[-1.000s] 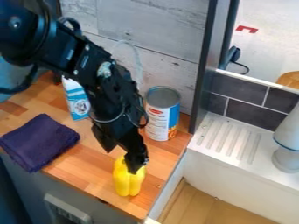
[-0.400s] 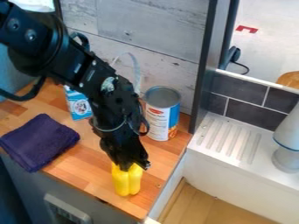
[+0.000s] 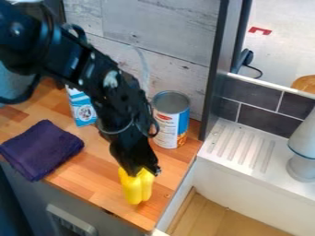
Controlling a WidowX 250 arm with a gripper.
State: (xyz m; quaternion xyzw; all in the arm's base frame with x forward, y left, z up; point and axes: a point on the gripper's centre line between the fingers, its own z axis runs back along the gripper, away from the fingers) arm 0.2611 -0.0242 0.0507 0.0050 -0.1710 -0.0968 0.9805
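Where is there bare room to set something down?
Bare wood lies between the purple cloth and the yellow object; the ridged drainboard beside the pale object is free too. It's crowded around the hand, carton and can.

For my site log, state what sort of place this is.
Probably a mock-up kitchen: a wooden counter, a ridged white drainer and a can suggest it.

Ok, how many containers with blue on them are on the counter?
2: a carton left of the arm, partly behind it, and a tin just right of it. The arm may hide others.
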